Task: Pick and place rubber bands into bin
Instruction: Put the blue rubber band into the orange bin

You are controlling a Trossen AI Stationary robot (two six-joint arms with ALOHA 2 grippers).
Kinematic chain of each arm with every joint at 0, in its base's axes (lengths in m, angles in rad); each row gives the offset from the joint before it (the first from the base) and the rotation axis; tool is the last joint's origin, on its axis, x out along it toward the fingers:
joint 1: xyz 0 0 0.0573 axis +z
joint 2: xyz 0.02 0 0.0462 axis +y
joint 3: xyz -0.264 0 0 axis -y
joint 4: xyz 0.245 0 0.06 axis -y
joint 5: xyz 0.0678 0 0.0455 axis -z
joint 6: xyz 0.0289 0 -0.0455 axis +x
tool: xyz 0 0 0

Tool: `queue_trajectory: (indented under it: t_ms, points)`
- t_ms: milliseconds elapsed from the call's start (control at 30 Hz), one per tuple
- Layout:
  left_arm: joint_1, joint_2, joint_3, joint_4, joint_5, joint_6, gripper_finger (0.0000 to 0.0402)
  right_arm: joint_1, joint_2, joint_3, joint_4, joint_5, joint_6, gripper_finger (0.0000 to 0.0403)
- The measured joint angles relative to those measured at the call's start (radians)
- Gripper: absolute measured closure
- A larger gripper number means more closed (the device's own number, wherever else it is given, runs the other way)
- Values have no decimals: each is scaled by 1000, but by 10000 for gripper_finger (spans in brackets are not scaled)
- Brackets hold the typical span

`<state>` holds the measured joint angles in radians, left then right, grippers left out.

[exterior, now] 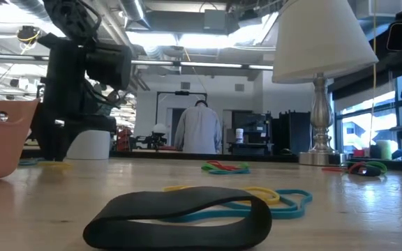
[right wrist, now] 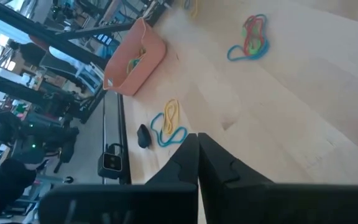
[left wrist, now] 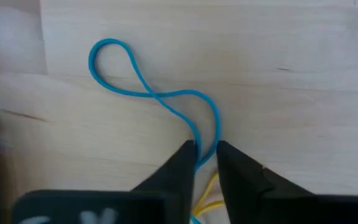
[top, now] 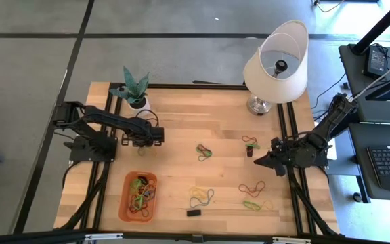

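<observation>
One thin blue loop [left wrist: 148,93], figure-eight, pale woodgrain

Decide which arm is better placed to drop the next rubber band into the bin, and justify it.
Left. The left gripper is pinched on a blue rubber band and sits just above the orange bin in the overhead view. The right gripper is shut, empty and across the table.

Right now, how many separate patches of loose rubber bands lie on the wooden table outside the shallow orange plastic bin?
7 patches: one blue-and-yellow pinched in the left pincer; two mid-table; three nearer the small black rubber band, plus that band itself. More may be hidden.
</observation>
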<state>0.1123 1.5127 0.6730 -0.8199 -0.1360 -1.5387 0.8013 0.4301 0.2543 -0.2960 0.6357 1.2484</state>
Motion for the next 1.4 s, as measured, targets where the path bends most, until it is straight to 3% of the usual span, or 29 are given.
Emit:
queue_trajectory:
  t_ms: [133,500,867,1033,1400]
  points:
    - [-18,6,29,-48,-6,75,392,0,0,0,1,0,0,403]
    - [-168,-47,294,-424,-51,20,399,0,0,0,12,-1,-19,403]
    - [-429,-64,672,-732,-184,-264,400,0,0,0,12,-29,-27,402]
    - [-562,-64,755,-707,-199,-341,400,0,0,0,9,-36,-33,402]
    - [-844,-1,763,-467,-197,-574,400,0,0,0,7,-37,-79,402]
